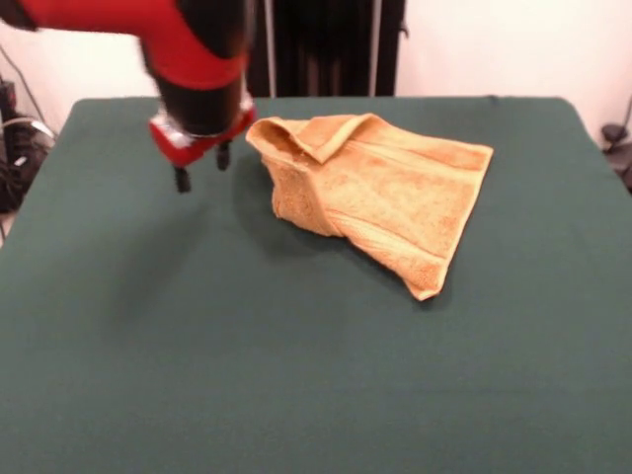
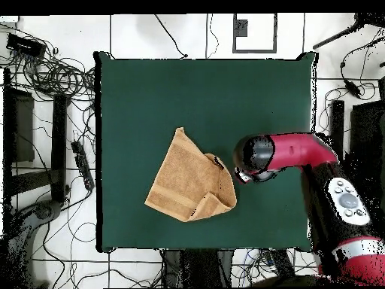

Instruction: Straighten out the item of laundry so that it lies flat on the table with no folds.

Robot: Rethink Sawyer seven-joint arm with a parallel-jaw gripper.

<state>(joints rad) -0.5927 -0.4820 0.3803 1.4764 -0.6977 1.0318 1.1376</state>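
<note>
The orange-tan towel (image 1: 385, 188) lies on the dark green table (image 1: 296, 375), right of centre toward the far side. Its far-left corner (image 1: 306, 133) is folded over onto the rest, and the cloth is bunched below that fold. The border bands show near the far and near edges; the white label does not show. My gripper (image 1: 203, 168) hangs just left of the folded corner, a little above the table, open and empty, not touching the towel. In the overhead view the towel (image 2: 184, 181) lies left of the arm's head (image 2: 256, 156), which hides the fingers, on the table (image 2: 188, 90).
Dark curtains or stands (image 1: 326, 49) rise behind the table's far edge. In the overhead view, cables and equipment (image 2: 53, 113) lie on the floor left of the table. The red arm (image 2: 338, 196) reaches in from the lower right.
</note>
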